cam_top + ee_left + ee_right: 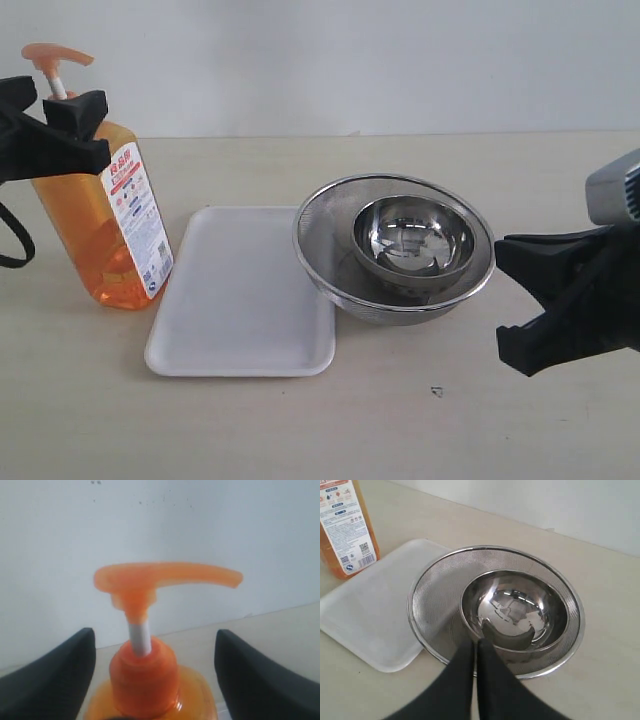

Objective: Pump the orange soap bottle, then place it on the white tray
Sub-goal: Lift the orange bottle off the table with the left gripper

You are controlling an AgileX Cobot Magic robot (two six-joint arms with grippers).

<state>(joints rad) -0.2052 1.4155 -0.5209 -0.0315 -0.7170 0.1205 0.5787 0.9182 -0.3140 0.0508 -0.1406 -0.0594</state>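
The orange soap bottle [100, 225] stands on the table just left of the white tray [240, 300], which has nothing on it. My left gripper [45, 108] is open at the bottle's top, one black finger on each side of the orange collar [145, 680] and white stem. A gap shows on both sides in the left wrist view, and the pump head [160, 577] is raised above the fingers. My right gripper [545, 305] is shut and holds nothing. It hovers at the right, near the steel bowls, with its tips [476, 642] over their near rim. The right wrist view also shows the bottle [345, 525] and the tray [370, 615].
A steel bowl sits nested inside a wider steel mesh bowl [320, 250] against the tray's right edge; the same mesh bowl [435, 590] shows in the right wrist view. A white wall runs behind the table.
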